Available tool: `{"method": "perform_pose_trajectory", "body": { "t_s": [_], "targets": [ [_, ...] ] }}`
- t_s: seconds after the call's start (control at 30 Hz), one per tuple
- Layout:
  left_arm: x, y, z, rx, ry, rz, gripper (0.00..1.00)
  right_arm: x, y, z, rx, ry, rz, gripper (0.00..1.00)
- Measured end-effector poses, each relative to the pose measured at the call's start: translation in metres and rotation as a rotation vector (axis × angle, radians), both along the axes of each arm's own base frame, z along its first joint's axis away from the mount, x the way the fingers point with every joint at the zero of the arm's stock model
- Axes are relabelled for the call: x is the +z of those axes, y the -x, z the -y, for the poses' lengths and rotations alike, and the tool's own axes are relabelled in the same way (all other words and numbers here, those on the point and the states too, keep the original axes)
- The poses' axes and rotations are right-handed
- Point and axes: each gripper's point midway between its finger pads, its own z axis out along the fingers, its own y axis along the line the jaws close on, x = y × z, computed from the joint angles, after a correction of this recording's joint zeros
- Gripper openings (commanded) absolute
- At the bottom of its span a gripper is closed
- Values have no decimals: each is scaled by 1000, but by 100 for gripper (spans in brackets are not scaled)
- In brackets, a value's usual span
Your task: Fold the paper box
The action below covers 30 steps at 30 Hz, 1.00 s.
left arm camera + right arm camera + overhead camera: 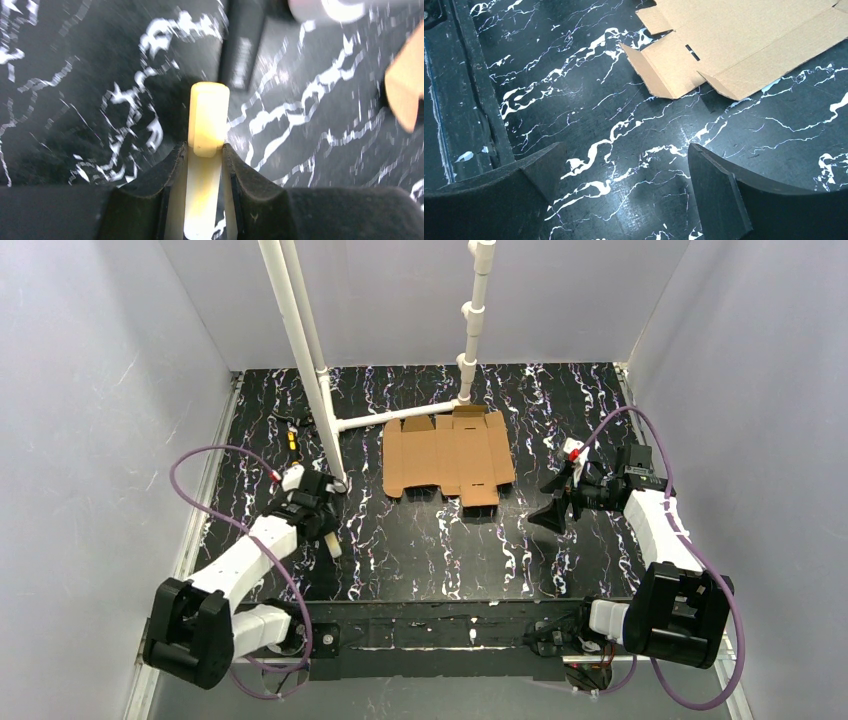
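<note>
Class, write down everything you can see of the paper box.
The paper box is a plain brown cardboard die-cut sheet, not yet folded. It lies spread out on the black marbled table, towards the far middle. Flaps and tabs jut from its edges; two near-edge flaps tilt up slightly. Only the table is seen touching it.

You've got 1 paper box [448,455] and 1 pale stick [209,120]. 2 arms w/ 1 gripper each: left gripper [205,157], right gripper [624,170]. 2 purple cables [200,455]. White pipes: 2 slanted poles [300,340], 1 upright [475,310], 1 horizontal [395,417]. Small yellow bits [291,439]: approx 2, too small to confirm.
</note>
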Motion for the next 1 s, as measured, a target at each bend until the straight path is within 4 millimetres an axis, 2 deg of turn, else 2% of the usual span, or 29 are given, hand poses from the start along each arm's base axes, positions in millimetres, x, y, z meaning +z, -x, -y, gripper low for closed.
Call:
{"method": "perform_pose_trajectory", "body": {
  "t_s": [0.2,0.3,0.4,0.5,0.63,0.7,0.77,0.87,1.0],
  "targets": [
    [-10,-34,-40,189,-12,-44,75,0,-3,1,-12,7,3,100],
    [-6,-50,-48,219,-24,-86,91,-1,-5,3,-25,13,-2,100],
    [15,-63,-42,187,-2,-57,95,-1,-9,5,-43,18,-8,100],
    [44,-65,-33,103,42,14,96,-6,-17,8,-79,27,-34,100],
    [98,-52,4,-150,203,201,98,-20,-32,8,-133,26,-140,100],
    [119,-38,26,-270,304,303,98,-24,-50,7,-172,27,-207,100],
    [131,-22,48,-377,419,385,98,-28,-77,7,-243,34,-257,100],
    [127,-4,72,-466,567,431,98,-35,-114,6,-356,35,-299,100],
    [89,13,88,-454,723,351,98,-49,-160,-4,-467,0,-376,93]
  ]
}}
